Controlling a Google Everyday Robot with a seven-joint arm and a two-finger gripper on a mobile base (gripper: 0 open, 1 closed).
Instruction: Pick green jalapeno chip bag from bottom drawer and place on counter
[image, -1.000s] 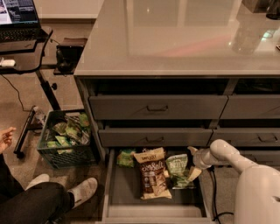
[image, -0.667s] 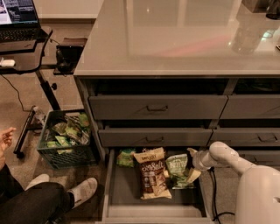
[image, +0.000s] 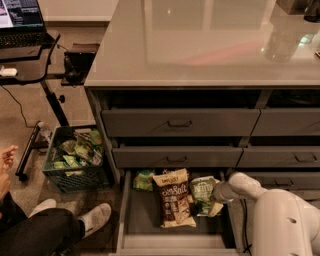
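The camera view looks down on a grey cabinet whose counter (image: 200, 50) fills the upper right, a glossy slab that catches pale reflections. Under it two closed drawers with thin bar handles sit one above the other, the upper drawer (image: 180, 122) and the middle drawer (image: 175, 157). The bottom drawer (image: 142, 222) is pulled out toward the camera, its flat grey floor showing in the left and front parts. Three bags lie in it. A tall brown bag (image: 173, 197) lies flat in the middle with its top toward the cabinet. A small bright green bag (image: 144, 180) lies at the back left, just beside the brown bag's top corner. The green jalapeno chip bag (image: 201, 191) lies at the back right, touching the brown bag's right edge and resting on the drawer floor. The robot's white arm (image: 280, 220) comes in from the lower right and bends down into the drawer. The gripper (image: 215, 194) is at the right edge of the green jalapeno chip bag, against it. The gripper is open, not clamped on the bag. On the floor to the left stands a dark crate (image: 75, 160) holding more green bags. Near it are a seated person's shoe (image: 95, 217) and hand (image: 7, 157). A laptop (image: 20, 15) sits on a desk at the top left.
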